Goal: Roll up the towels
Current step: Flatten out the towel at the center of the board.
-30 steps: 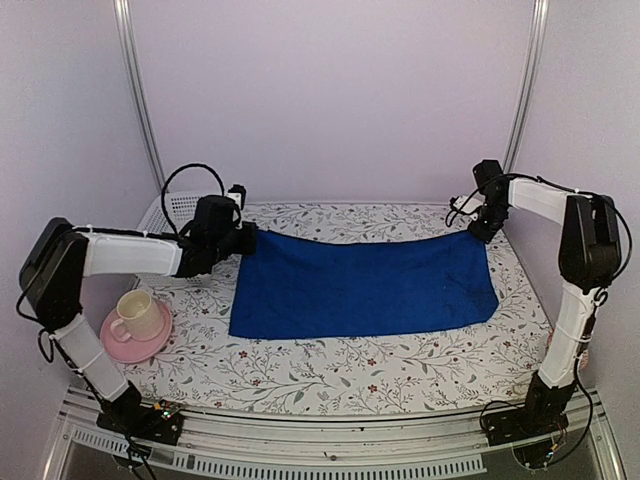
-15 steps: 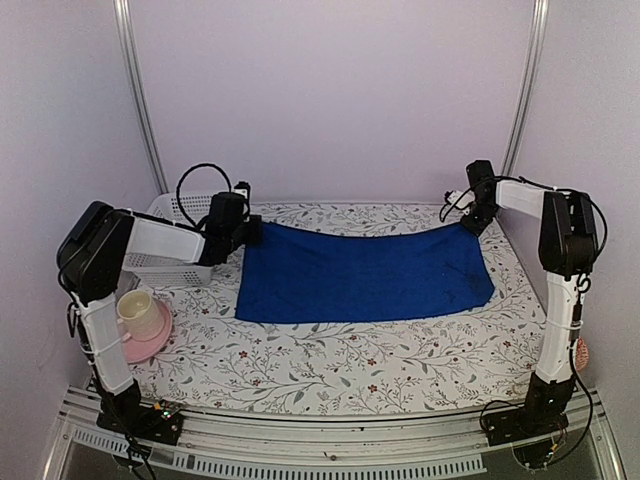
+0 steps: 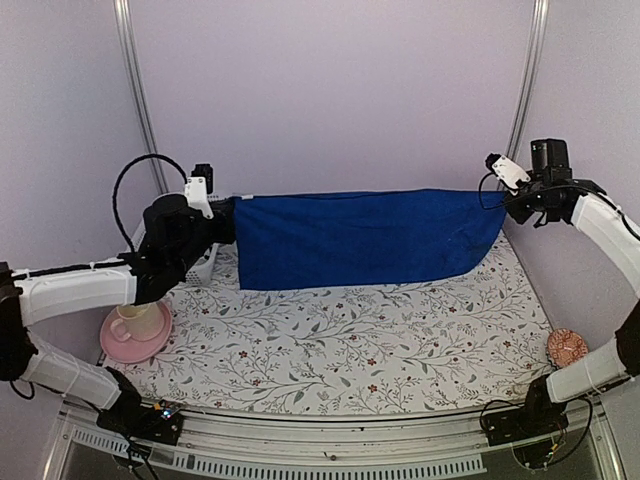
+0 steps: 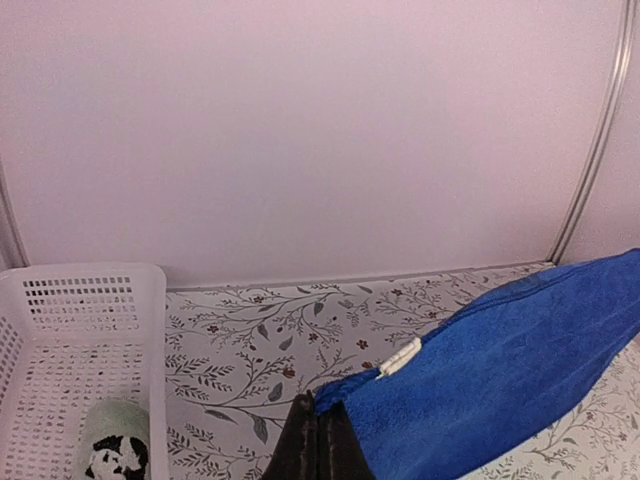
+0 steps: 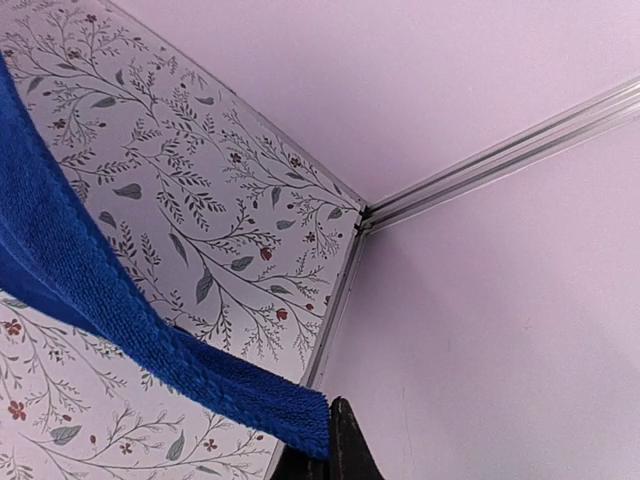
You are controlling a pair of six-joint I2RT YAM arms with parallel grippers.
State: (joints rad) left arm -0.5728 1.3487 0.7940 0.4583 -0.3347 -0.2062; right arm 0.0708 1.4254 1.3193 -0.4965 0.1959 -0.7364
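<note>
The royal-blue towel (image 3: pixel 360 240) hangs spread like a curtain above the back of the table, and its lower edge reaches down to the floral tabletop. My left gripper (image 3: pixel 232 207) is shut on its upper left corner. In the left wrist view the dark fingertips (image 4: pixel 318 412) pinch that corner next to a white label (image 4: pixel 399 357), and the blue towel (image 4: pixel 500 370) runs off to the right. My right gripper (image 3: pixel 497 205) is shut on the upper right corner. The right wrist view shows that gripper (image 5: pixel 335 420) clamped on the blue towel's (image 5: pixel 100 300) end.
A white basket (image 4: pixel 60 330) stands at the back left and holds a pale green bundle (image 4: pixel 115 450) with a black-and-white patch. A cream cup on a pink saucer (image 3: pixel 135 325) sits front left under my left arm. A small pinkish round thing (image 3: pixel 566 346) lies at the right edge.
Both arms have risen and pulled back, lifting the towel's far edge higher. The towel was already held up by its far edge before and now hangs stretched between the grippers.
</note>
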